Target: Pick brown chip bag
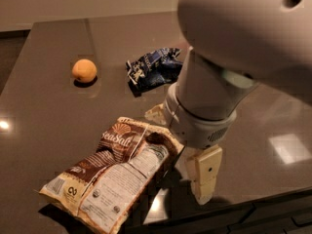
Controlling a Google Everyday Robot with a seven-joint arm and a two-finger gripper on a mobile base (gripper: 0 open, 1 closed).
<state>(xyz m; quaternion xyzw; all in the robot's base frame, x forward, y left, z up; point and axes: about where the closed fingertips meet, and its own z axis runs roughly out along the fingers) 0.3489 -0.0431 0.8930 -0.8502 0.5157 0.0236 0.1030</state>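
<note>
The brown chip bag (114, 174) lies flat on the dark table (44, 111) at the front left, with its white "Sea Salt" script and white label panel facing up. My gripper (177, 157) hangs from the large white arm just at the bag's right edge, low over the table. It is open: one cream finger (157, 115) shows by the bag's upper right corner, the other finger (204, 177) to the right of the bag. It holds nothing.
A small dark blue and white snack bag (155, 71) lies crumpled behind the arm. An orange (84, 70) sits at the back left. The table's front edge (253, 211) runs just below the gripper.
</note>
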